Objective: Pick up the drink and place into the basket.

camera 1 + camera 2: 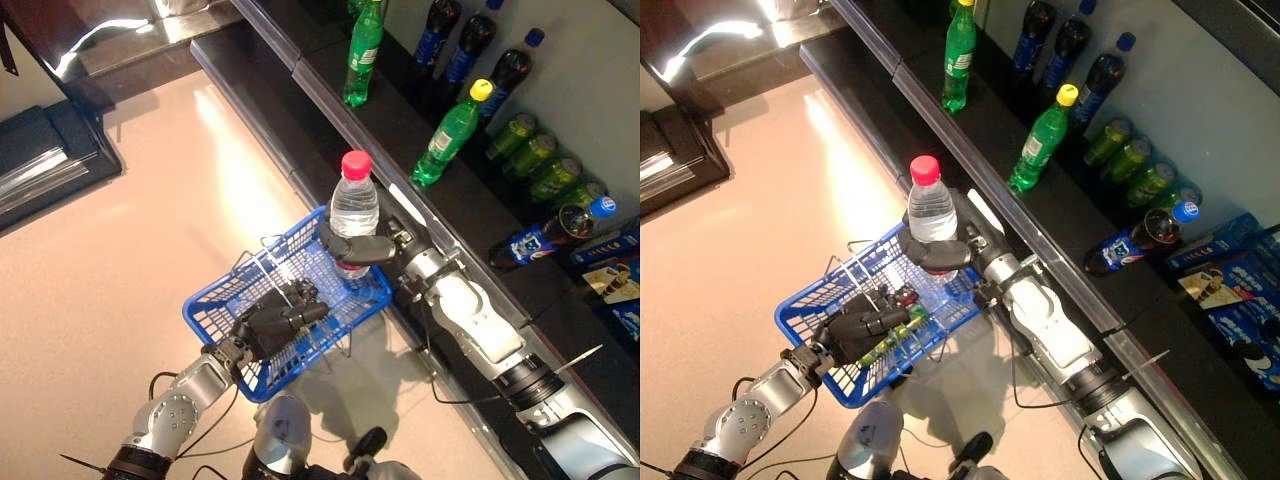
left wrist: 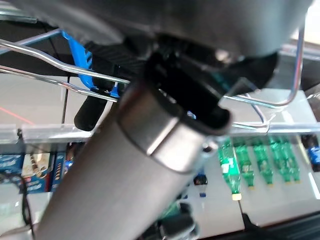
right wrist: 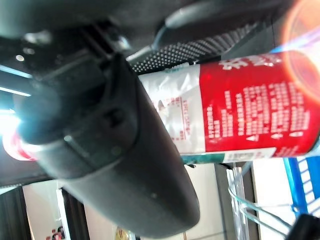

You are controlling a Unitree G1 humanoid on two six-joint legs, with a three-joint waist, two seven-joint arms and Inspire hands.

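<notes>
A clear water bottle (image 1: 353,205) with a red cap and a red label stands upright in my right hand (image 1: 360,247), whose fingers are curled round its body. It hangs over the far right corner of the blue basket (image 1: 215,320). The red label (image 3: 255,115) shows close up in the right wrist view, behind the thumb. My left hand (image 1: 275,322) is shut on the basket's thin wire handles (image 1: 262,262) and holds the basket up off the floor in front of me. The handles (image 2: 60,80) also show in the left wrist view.
A dark shelf (image 1: 400,130) runs along the right with green bottles (image 1: 448,135), dark cola bottles (image 1: 470,45) and green cans (image 1: 540,160). A cola bottle (image 1: 550,235) stands upright. Pale floor (image 1: 150,230) spreads to the left. A small item (image 1: 902,297) lies in the basket.
</notes>
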